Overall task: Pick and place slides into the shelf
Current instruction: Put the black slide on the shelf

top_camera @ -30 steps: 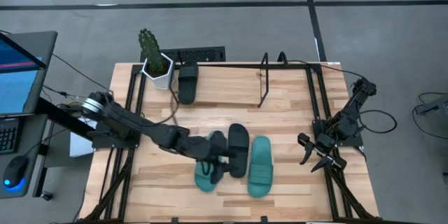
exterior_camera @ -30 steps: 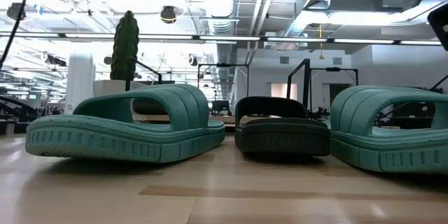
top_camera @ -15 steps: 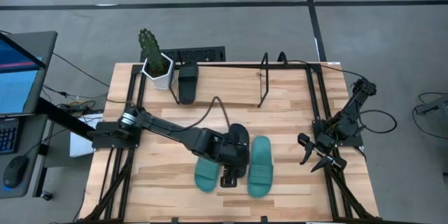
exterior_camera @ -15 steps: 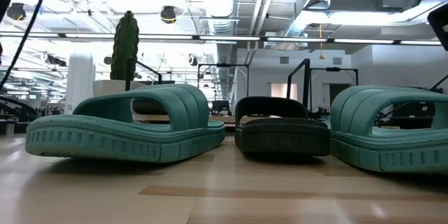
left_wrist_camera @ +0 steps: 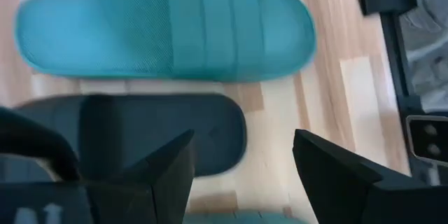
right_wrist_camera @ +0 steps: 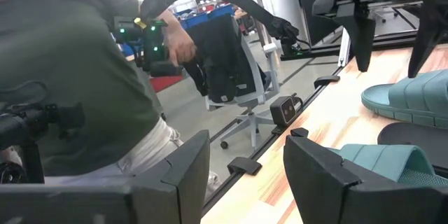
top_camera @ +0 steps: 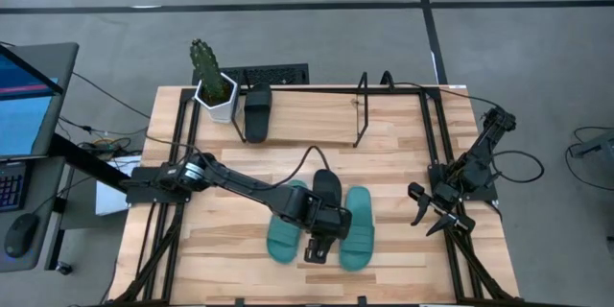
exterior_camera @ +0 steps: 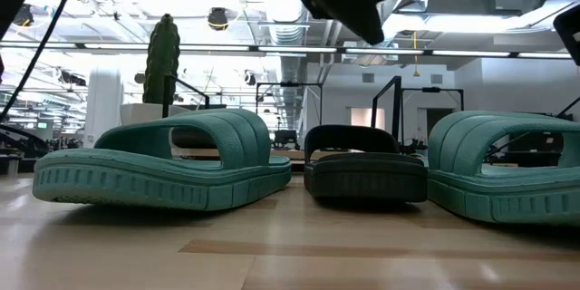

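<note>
Left gripper (top_camera: 318,247) spread, holding nothing, over near end of black slide (top_camera: 326,192) between two teal slides (top_camera: 357,228). Second black slide (top_camera: 257,111) lies in shelf (top_camera: 361,110) by cactus pot (top_camera: 217,94). Right gripper (top_camera: 434,215) spread, parked right edge.

Potted cactus (top_camera: 203,65) at the table's far-left corner, keyboard (top_camera: 276,75) beside it, laptop (top_camera: 24,96) off-table left

From above, the left tool (top_camera: 318,247) hides most of the middle black slide (top_camera: 325,184)
</note>
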Available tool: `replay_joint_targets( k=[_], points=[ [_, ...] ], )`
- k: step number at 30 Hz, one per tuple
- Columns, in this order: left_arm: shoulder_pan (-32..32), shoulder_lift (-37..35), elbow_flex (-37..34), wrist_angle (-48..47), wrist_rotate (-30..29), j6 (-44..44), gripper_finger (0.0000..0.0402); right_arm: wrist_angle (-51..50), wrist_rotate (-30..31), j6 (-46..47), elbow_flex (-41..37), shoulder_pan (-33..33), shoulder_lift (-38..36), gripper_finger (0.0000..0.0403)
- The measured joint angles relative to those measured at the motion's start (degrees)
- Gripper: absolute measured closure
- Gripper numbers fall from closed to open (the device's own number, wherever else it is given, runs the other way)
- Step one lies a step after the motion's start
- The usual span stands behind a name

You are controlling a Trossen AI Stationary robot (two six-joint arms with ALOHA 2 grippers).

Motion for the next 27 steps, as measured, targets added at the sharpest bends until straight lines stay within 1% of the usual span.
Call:
replay_joint_targets(
  k=[3, 10, 16, 22, 24, 27],
  points=[
    [0.0, 0.0, -0.6, 0.3, -1.3, 0.2, 0.0175, 0.0, 0.0, 0.0, 0.0, 0.0, 0.0, 0.0234],
    [0.0, 1.1, -0.6, 0.3, -1.9, 0.5, 0.0175, 0.0, 0.0, 0.0, 0.0, 0.0, 0.0, 0.0234],
    [-0.5, 4.1, -0.6, 2.3, -0.9, -1.1, 0.0175, 0.0, 0.0, 0.0, 0.0, 0.0, 0.0, 0.0234],
    [-1.4, 7.0, -0.7, 1.5, -0.9, -1.0, 0.0175, 0.0, 0.0, 0.0, 0.0, 0.0, 0.0, 0.0234],
    [-1.7, 8.1, -0.6, 2.9, -0.8, -0.7, 0.0175, 0.0, 0.0, 0.0, 0.0, 0.0, 0.1, 0.0234],
    [-2.1, 9.1, -0.6, 1.4, -1.4, -0.6, 0.0175, 0.0, 0.0, 0.0, 0.0, 0.0, 0.1, 0.0234]
  ],
)
